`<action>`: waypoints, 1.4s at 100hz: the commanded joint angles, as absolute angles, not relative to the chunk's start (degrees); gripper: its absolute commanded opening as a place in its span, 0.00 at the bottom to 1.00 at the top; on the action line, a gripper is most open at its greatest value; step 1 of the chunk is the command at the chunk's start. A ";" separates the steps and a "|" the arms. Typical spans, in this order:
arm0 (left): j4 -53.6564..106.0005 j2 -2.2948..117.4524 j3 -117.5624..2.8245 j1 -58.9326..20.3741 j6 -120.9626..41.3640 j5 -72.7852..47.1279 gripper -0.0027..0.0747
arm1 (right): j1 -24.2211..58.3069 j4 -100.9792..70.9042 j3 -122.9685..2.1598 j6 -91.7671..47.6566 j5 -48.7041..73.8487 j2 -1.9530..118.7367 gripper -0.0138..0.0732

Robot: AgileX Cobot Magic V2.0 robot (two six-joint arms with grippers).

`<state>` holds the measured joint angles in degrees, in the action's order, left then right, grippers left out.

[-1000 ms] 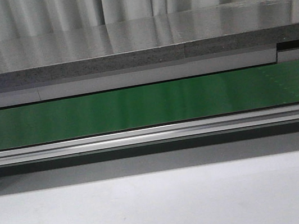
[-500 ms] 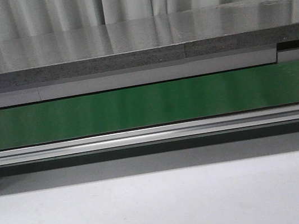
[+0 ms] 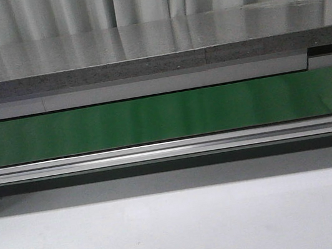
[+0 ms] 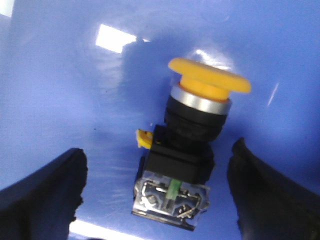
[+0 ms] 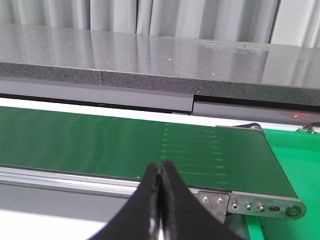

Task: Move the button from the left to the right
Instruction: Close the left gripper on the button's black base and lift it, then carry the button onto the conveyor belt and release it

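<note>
Button (image 4: 192, 150) lies centre frame on a glossy blue surface (image 4: 60, 80), between the left tool's (image 4: 160, 195) spread fingers, untouched. Rigid, light, probably top-heavy; its boxy black base offers flatter grip than the rounded cap. Right tool (image 5: 160, 200) is pressed together, empty.

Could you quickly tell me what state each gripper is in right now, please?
Left gripper: open, fingers on either side of the button, not touching it.
Right gripper: closed, holding nothing, in front of the green conveyor belt.

Green conveyor belt (image 3: 165, 117) — grey countertop (image 3: 140, 40) behind
</note>
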<state>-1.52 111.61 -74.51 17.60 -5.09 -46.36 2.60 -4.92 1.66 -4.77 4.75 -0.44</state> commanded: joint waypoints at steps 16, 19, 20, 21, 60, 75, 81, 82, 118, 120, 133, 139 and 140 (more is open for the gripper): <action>-0.72 109.35 -76.12 17.79 -4.99 -45.83 0.41 | 2.73 -4.40 1.68 -4.88 -0.31 -1.50 0.08; -0.63 109.35 -76.12 17.79 -4.99 -45.93 0.37 | 2.73 -4.40 1.68 -4.88 -0.31 -1.50 0.08; -0.63 109.35 -76.12 17.79 -4.99 -45.93 0.36 | 2.73 -4.40 1.68 -4.88 -0.31 -1.50 0.08; -0.63 109.35 -76.12 17.79 -4.99 -46.03 0.35 | 2.73 -4.40 1.68 -4.88 -0.31 -1.50 0.08; -0.48 107.94 -77.46 17.79 -4.99 -49.59 0.09 | 2.73 -4.40 1.68 -4.88 -0.31 -1.50 0.08; -0.48 104.24 -79.48 17.79 -4.99 -50.43 0.06 | 2.73 -4.40 1.68 -4.88 -0.31 -1.50 0.08; -0.48 101.91 -79.65 17.79 -5.09 -50.43 0.06 | 2.73 -4.40 1.68 -4.88 -0.31 -1.50 0.08; -0.48 101.65 -79.65 17.79 -5.09 -50.48 0.06 | 2.73 -4.40 1.68 -4.88 -0.31 -1.50 0.08; 7.82 93.91 -79.65 14.22 -11.88 -54.23 0.06 | 2.73 -4.40 1.68 -4.88 -0.31 -1.50 0.08; 8.17 93.91 -79.65 13.76 -12.12 -54.36 0.06 | 2.73 -4.40 1.68 -4.88 -0.31 -1.50 0.08; 8.31 94.28 -79.65 10.41 -12.54 -54.44 0.06 | 2.73 -4.40 1.68 -4.88 -0.31 -1.50 0.08; 8.31 94.64 -79.65 9.20 -12.54 -54.12 0.06 | 2.73 -4.40 1.68 -4.88 -0.31 -1.50 0.08; 8.31 94.65 -79.65 8.92 -12.54 -54.12 0.06 | 2.73 -4.40 1.68 -4.88 -0.31 -1.50 0.08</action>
